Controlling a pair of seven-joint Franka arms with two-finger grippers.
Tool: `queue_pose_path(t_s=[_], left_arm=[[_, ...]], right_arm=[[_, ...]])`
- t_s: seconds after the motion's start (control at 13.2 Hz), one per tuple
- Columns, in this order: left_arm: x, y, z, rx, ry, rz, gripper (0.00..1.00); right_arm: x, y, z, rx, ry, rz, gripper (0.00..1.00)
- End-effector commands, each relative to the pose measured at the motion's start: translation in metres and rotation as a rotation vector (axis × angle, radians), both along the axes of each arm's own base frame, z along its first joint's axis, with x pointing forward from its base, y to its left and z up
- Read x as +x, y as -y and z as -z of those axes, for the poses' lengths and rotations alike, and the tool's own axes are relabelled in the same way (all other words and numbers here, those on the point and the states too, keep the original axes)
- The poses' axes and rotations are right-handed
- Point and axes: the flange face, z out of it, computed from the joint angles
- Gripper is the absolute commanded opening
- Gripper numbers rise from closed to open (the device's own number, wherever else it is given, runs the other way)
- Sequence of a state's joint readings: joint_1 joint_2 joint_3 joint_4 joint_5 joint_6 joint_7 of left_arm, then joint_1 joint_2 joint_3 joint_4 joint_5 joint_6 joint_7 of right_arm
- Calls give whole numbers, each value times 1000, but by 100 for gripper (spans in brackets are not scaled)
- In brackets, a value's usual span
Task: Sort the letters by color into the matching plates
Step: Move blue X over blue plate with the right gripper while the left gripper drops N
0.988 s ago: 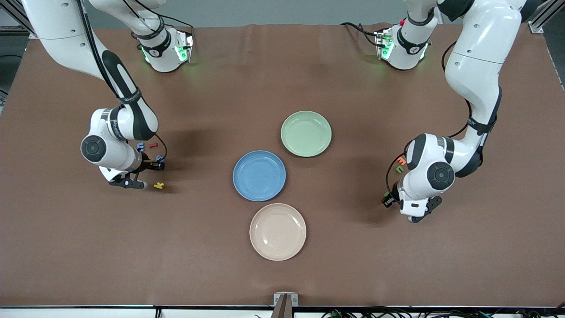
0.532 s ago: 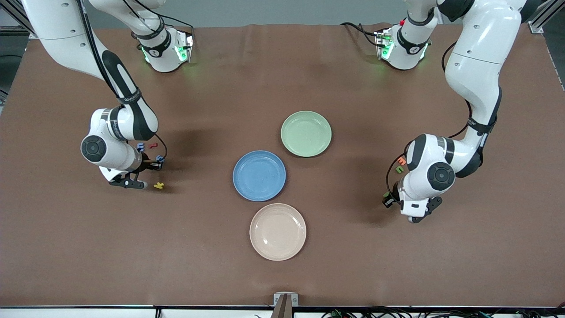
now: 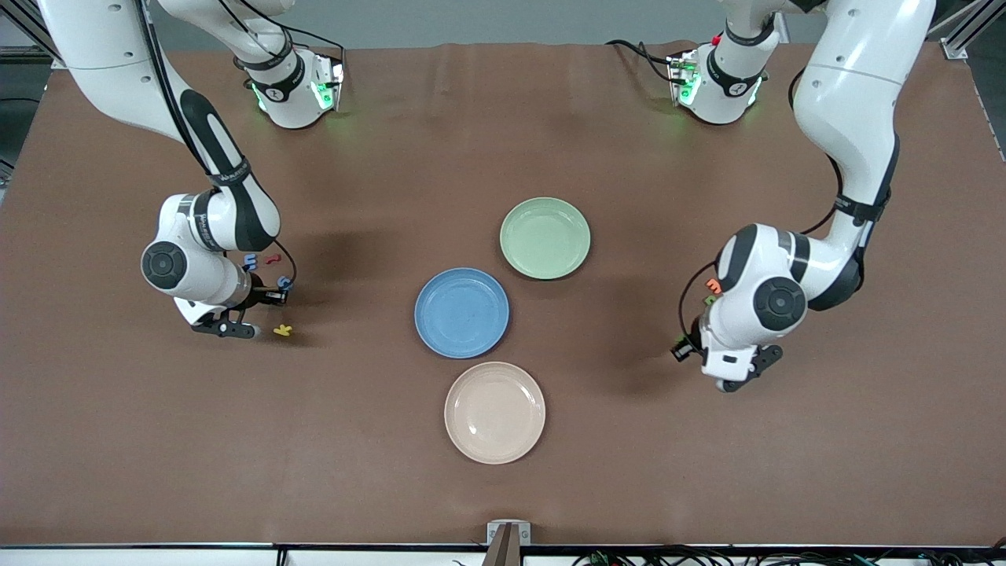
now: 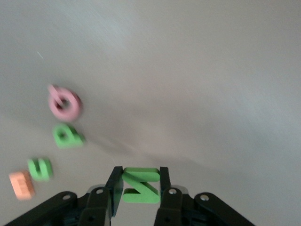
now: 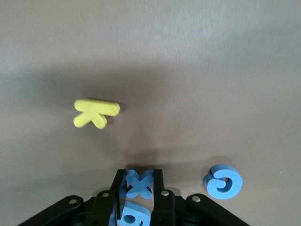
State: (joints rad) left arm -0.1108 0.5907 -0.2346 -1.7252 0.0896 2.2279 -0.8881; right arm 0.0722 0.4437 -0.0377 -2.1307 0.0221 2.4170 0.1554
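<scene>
Since the earlier frame your left gripper [image 3: 682,351] has shifted a bit toward the blue plate [image 3: 462,313], w/ its wrist pulling in; right gripper [image 3: 271,298] has barely budged. Plates haven't moved.

Left fingers [image 4: 114,185] are pinched on a green Z [image 4: 140,184], held flat btwn the pads. Nearby on the bench [image 3: 503,487], at the left arm's end, well apart from the blue plate: pink letter [image 4: 65,101], green P [image 4: 67,135], another green letter [image 4: 39,169], orange letter [image 4: 22,184].

Right fingers [image 5: 119,186] are clamped on a blue X [image 5: 138,184]. Another blue letter [image 5: 134,215] sits under the gripper, and a blue curled letter [image 5: 223,181] lies just beside it. Yellow K [image 5: 96,112] lies near, all at the right arm's end, well apart from the blue plate. Front view also shows one more blue letter [image 3: 250,259] and a red letter [image 3: 272,258] there.

Green plate [image 3: 545,237] sits just beside the blue plate, farther from the front cam; beige plate [image 3: 494,412] just beside it, nearer. All 3 hold no letters.
</scene>
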Motion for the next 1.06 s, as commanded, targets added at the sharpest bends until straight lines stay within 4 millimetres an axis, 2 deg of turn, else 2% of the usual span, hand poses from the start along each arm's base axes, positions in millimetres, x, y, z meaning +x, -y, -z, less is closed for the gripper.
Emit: queue_pose_path(t_s=[0.0, 0.15, 0.23, 0.3, 0.38, 0.53, 0.68, 0.84, 0.99], left_arm=[[-35, 40, -11, 3, -29, 48, 0], [-59, 79, -15, -18, -53, 75, 0], [-76, 101, -12, -26, -73, 84, 0], [-90, 123, -12, -39, -84, 85, 0], [-104, 145, -12, -44, -94, 87, 0], [-134, 178, -7, -27, -110, 102, 1], [-162, 197, 6, -2, -135, 100, 1], [-177, 202, 16, 16, -166, 44, 5], [-191, 212, 23, 29, -192, -20, 22]], right_arm=[[22, -9, -34, -4, -31, 0, 15], [35, -27, -56, -11, -65, 8, 15], [34, -51, -61, -24, -62, 32, 15], [30, -85, -64, -40, -53, 56, 15], [27, -108, -69, -51, -42, 90, 15], [18, -167, -74, -42, -26, 154, 15], [15, -212, -88, 43, -39, 242, 15], [10, -253, -87, 108, -66, 317, 15], [2, -294, -82, 124, -85, 376, 15]])
